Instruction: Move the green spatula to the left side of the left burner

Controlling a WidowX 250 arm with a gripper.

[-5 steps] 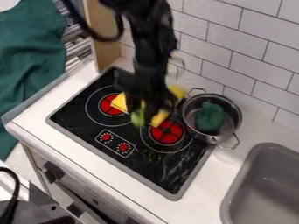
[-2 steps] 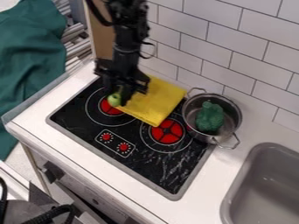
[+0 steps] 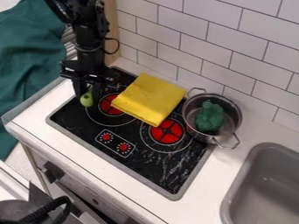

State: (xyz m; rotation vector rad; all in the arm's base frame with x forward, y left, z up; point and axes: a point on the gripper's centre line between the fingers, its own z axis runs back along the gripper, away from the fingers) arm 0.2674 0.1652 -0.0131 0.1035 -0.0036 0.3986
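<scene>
Your black gripper [image 3: 87, 92] hangs down in the upper left of the frame, its fingers closed around the green spatula [image 3: 87, 100]. The rounded, pale green part you can see of the spatula sits at the fingertips, over the left edge of the ring around the left burner [image 3: 109, 106]; you cannot tell whether it touches the black stovetop [image 3: 146, 168]. Just to its right, near the middle of the frame, a folded yellow cloth [image 3: 150, 98] lies at a slant, covering part of the left burner's ring and reaching the upper edge of the right burner [image 3: 168, 132]. Right of the cloth, you have a metal pot [image 3: 233, 114] with two handles, holding a dark green toy broccoli [image 3: 210, 118]. Two red knobs [image 3: 123, 147] are below the burners, a grey sink [image 3: 252, 164] is at the lower right, and dark green fabric [image 3: 29, 57] hangs at the upper left, with white wall tiles [image 3: 234, 57] across the upper right
</scene>
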